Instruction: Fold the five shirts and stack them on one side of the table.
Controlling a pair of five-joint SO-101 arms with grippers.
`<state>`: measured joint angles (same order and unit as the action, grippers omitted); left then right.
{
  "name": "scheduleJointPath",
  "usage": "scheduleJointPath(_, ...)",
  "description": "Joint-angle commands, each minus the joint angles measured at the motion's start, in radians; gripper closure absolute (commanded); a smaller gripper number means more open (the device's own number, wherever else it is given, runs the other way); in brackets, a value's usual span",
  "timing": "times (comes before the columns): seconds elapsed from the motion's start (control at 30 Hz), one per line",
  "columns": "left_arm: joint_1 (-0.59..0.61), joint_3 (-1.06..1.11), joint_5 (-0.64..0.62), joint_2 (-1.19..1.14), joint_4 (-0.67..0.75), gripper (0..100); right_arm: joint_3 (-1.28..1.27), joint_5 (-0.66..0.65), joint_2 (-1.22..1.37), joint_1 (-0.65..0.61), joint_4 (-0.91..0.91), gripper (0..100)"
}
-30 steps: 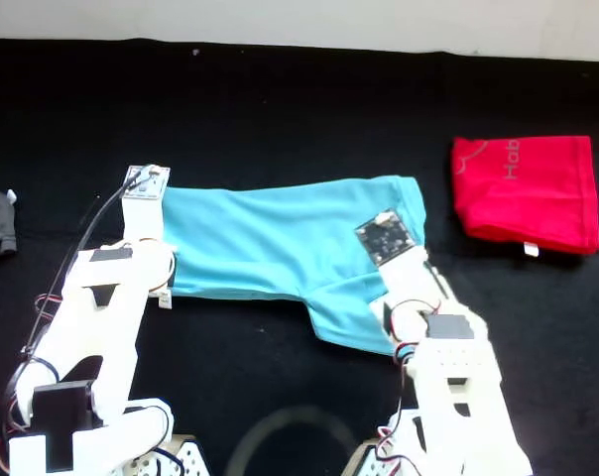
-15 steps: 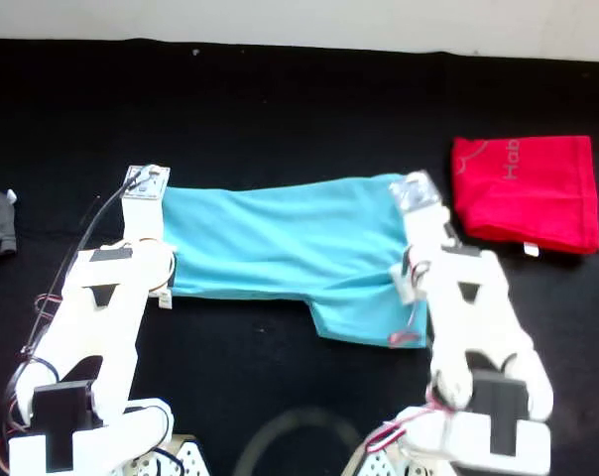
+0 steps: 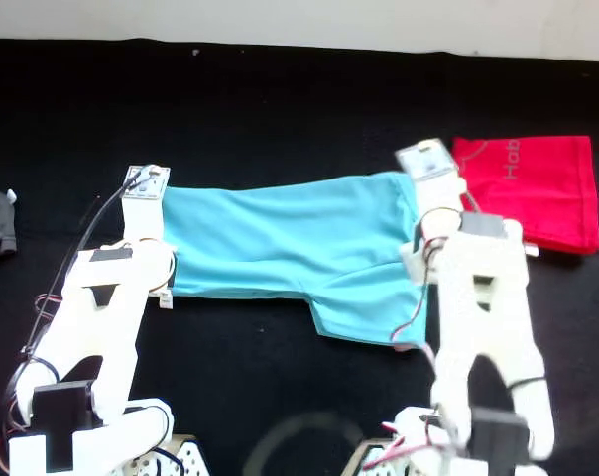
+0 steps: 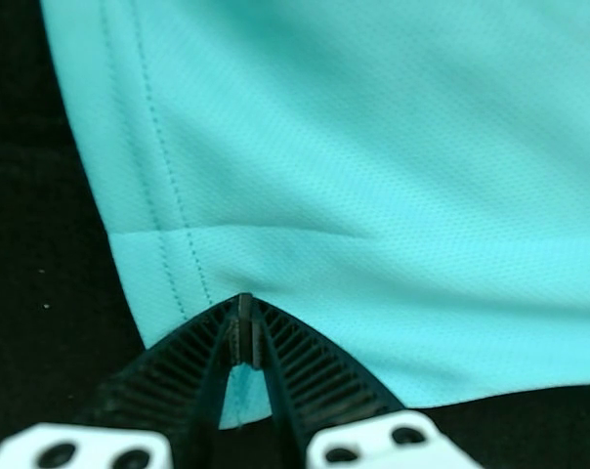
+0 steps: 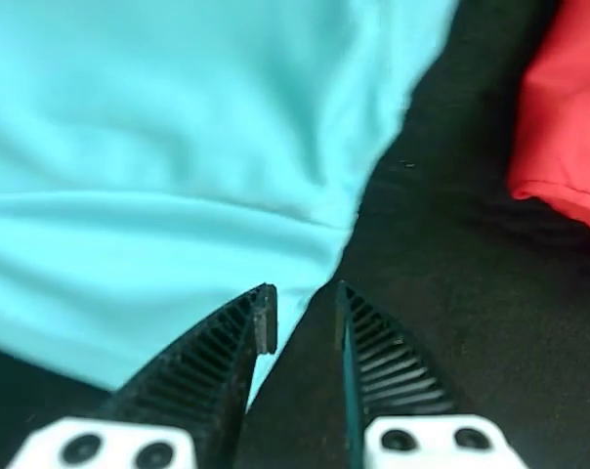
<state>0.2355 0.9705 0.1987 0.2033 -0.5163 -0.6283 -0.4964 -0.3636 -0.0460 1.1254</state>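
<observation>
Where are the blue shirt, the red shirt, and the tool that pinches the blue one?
blue shirt (image 3: 280, 243), high view, middle of the spread cloth.
red shirt (image 3: 526, 188), high view, middle of the folded cloth.
left tool (image 4: 244, 318), left wrist view, between its fingertips, at the hem.

- We see a turquoise shirt (image 3: 290, 248) spread flat as a wide band across the middle of the black desk (image 3: 280, 99), with a flap jutting toward the near edge.
- We see a red shirt (image 3: 528, 188) folded into a rectangle just beside its right end.
</observation>
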Motion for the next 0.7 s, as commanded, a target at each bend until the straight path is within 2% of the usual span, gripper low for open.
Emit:
scheduleJointPath(0.0,0.01,0.002,0.002,0.008,0.021,99,-0.096,-0.083,-0.133,-0.142,0.085,81.8)
scheduleJointPath(0.1,0.01,0.002,0.002,0.008,0.021,99,-0.237,-0.12,-0.174,-0.259,0.073,75.2)
scheduleJointPath(0.2,0.01,0.002,0.002,0.008,0.023,99,-0.343,-0.121,-0.177,-0.308,-0.007,75.7)
scheduleJointPath(0.53,0.01,0.002,0.002,0.008,0.023,99,-0.489,-0.126,-0.174,-0.34,-0.193,75.9)
scheduleJointPath(0.67,0.01,0.002,0.002,0.008,0.023,99,-0.542,-0.175,-0.173,-0.338,-0.248,76.0)
